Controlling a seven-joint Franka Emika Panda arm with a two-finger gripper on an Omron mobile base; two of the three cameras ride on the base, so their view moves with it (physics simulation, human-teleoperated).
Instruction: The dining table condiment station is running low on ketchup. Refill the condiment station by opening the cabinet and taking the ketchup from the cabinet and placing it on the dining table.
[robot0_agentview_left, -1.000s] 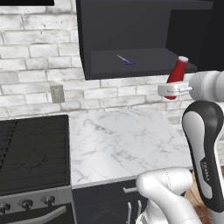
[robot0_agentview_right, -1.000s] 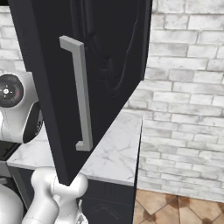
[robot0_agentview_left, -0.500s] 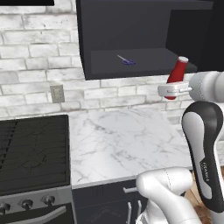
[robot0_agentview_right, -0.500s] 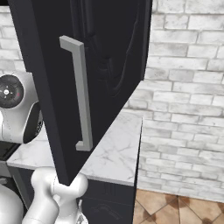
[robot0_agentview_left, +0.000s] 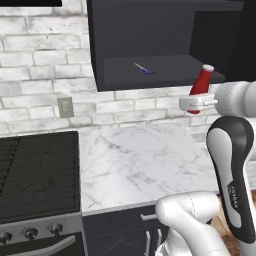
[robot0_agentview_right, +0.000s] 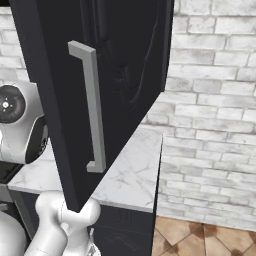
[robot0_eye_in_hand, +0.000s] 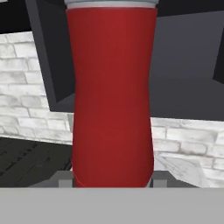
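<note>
We see a white marble countertop (robot0_agentview_left: 135, 165) with grey veins, and take it as our landmark. Touching its left edge sits a black stove (robot0_agentview_left: 35, 175) with dark grates, and a row of round knobs (robot0_agentview_left: 30, 233) runs along its front. Behind the countertop rises a whitewashed brick wall (robot0_agentview_left: 40, 60), with a pale outlet plate (robot0_agentview_left: 65, 106) set just above the counter's back left corner. Below the counter's front edge are dark drawers (robot0_agentview_left: 117, 235). To its right, terracotta floor tiles (robot0_agentview_right: 200, 237) show.

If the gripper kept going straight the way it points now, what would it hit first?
The gripper is already shut on the ketchup. Beyond the bottle, the line seems to pass just under the open cabinet, probably to the brick wall, though depth is unclear.
</note>
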